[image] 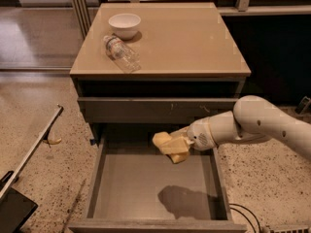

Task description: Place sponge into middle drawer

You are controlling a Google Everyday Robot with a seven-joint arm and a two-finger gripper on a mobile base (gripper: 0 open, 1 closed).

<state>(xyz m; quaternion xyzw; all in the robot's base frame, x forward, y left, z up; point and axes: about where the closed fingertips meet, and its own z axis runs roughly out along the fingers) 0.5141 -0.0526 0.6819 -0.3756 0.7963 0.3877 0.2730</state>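
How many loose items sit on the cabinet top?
2: white bowl at back left, plastic bottle lying just in front. The gripper holds the sponge above the open drawer.

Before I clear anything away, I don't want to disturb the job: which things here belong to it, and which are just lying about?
Belongs to the job: sponge, held in the gripper above the open drawer.
Just lying about: white bowl and plastic bottle on its side, both on the cabinet top.
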